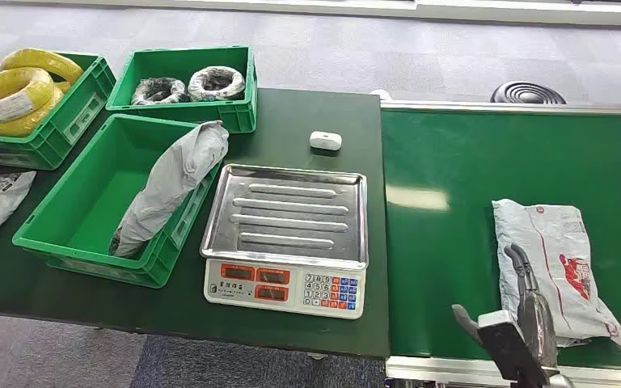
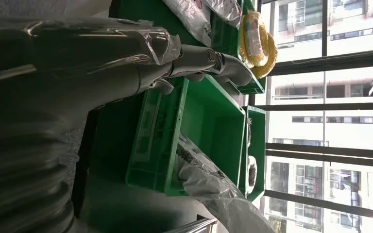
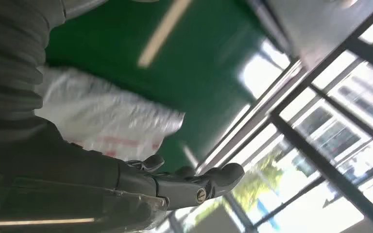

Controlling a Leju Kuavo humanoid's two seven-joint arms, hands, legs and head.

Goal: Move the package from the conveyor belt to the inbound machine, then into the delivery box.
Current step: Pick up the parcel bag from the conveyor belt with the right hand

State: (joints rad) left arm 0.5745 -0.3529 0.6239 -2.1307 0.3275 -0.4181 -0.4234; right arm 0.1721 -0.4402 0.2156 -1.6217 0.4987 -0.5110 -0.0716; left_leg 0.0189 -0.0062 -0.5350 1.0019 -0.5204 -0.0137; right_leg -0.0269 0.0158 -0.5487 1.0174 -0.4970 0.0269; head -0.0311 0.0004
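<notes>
Bright daylight from windows (image 3: 330,145) blows out both wrist views; right wrist view motion-blurred.

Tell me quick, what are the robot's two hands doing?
Left hand: open, holding nothing, short of the table's near edge.
Right hand: open, holding nothing, over the grey plastic mailer package.

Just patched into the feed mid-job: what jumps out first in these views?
The grey-white package lying on the green conveyor belt at right stands out, with the right hand at its near edge, not gripping it. At centre sits the steel-topped scale. To its left, a green crate already holds another grey package leaning on its rim, and yellow cable coils fill a far-left crate.
</notes>
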